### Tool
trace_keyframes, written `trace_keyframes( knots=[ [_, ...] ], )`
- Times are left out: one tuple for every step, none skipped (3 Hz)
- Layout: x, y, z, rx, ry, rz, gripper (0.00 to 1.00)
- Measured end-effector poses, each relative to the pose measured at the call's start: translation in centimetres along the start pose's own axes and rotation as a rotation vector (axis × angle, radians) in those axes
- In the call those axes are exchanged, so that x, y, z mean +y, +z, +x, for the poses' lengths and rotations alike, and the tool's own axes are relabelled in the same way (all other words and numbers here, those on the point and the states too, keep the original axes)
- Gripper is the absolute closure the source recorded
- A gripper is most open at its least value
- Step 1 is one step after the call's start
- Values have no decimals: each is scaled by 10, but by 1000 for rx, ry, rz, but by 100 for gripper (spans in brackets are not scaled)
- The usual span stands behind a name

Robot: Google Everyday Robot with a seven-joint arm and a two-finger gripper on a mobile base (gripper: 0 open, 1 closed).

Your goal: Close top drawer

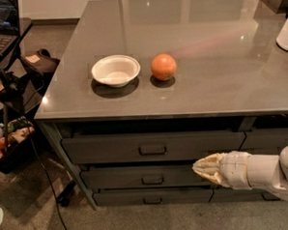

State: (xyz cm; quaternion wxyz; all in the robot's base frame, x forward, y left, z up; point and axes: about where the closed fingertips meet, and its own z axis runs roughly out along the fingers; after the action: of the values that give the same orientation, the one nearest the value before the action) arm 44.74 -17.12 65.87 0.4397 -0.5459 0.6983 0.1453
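- Top drawer (107,149): the uppermost wide grey front, directly under the countertop (220,88) edge; its small loop handle (152,149) sits at centre; whether the front is pushed fully home cannot be told
- Gripper (199,166): enters from the right, tips pointing left, fingers opening and holding nothing; it lies below the top drawer, level with the right end of the middle drawer (137,177), well apart from the handle
- White bowl (115,70) and orange (163,66): side by side on the countertop, near each other, not touching
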Motion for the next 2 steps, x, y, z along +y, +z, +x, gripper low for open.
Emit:
trace_keyframes(
  knots=[
    [0,0,0,0,0,0,12],
    [0,0,0,0,0,0,0]
  ],
)
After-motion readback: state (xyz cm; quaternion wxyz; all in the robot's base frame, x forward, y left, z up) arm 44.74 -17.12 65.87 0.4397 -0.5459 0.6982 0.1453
